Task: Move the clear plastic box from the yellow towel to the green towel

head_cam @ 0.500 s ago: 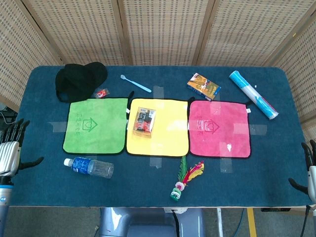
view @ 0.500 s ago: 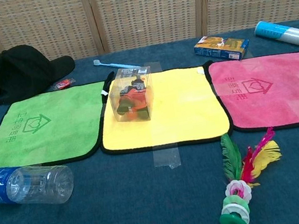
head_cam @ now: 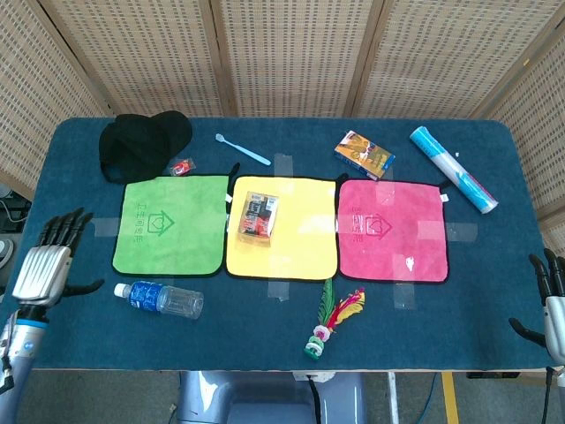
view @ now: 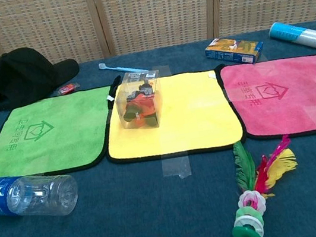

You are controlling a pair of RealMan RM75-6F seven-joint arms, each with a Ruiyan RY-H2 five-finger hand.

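Note:
The clear plastic box [head_cam: 258,215] [view: 140,105], with an orange and black item inside, stands upright on the left half of the yellow towel [head_cam: 300,238] [view: 188,117]. The green towel [head_cam: 170,223] [view: 43,133] lies flat just left of it with nothing on it. My left hand [head_cam: 48,265] hovers at the table's left edge, fingers spread and holding nothing, well left of the green towel. My right hand [head_cam: 552,300] shows at the far right edge, fingers apart and holding nothing. Neither hand appears in the chest view.
A pink towel [head_cam: 392,230] lies right of the yellow one. A water bottle [head_cam: 159,299] lies in front of the green towel. A black cap [head_cam: 141,143], toothbrush [head_cam: 244,149], small carton [head_cam: 364,155], white tube [head_cam: 452,168] and feather shuttlecock [head_cam: 331,320] surround the towels.
My left hand has moved right, towards the green towel. My right hand has barely moved. The box has not moved.

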